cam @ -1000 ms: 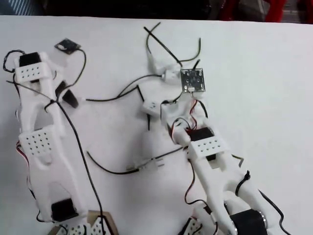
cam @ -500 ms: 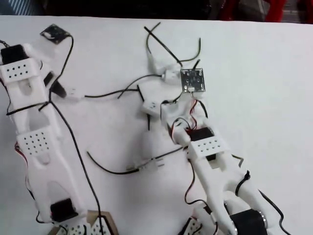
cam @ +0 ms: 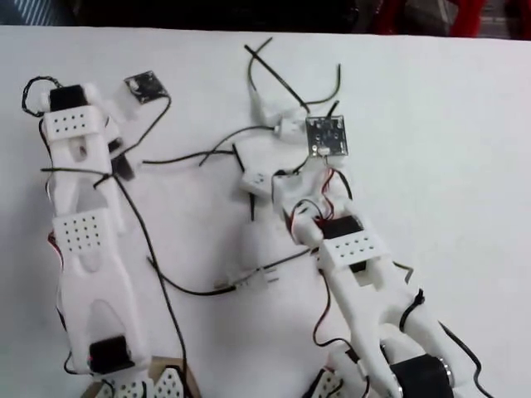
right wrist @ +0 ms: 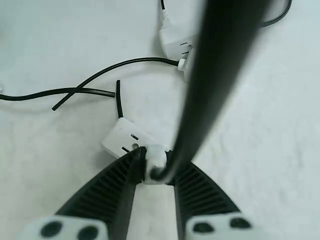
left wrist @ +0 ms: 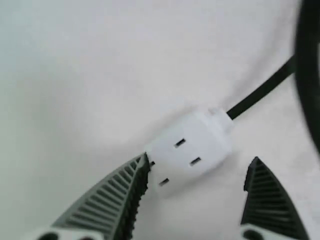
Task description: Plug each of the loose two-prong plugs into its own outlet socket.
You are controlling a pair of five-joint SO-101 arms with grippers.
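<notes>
On the white tabletop (cam: 440, 166), my left gripper (left wrist: 200, 162), at ten o'clock, stands open astride a white slotted outlet socket (left wrist: 192, 145) on a black cord (left wrist: 260, 90), with one finger touching it. Near centre, my right gripper (right wrist: 156, 162) is clamped on a small white corded plug (right wrist: 156, 155) that touches a second white outlet socket (right wrist: 122, 140). A loose white plug (cam: 267, 279) lies toward six o'clock.

We see a white outlet socket (cam: 257, 180) flat at frame centre, slots up, a white two-prong plug (right wrist: 154, 159) touching its edge, a loose plug (cam: 264, 279) on black cord lower centre, a second socket (left wrist: 189, 152) upper left.
</notes>
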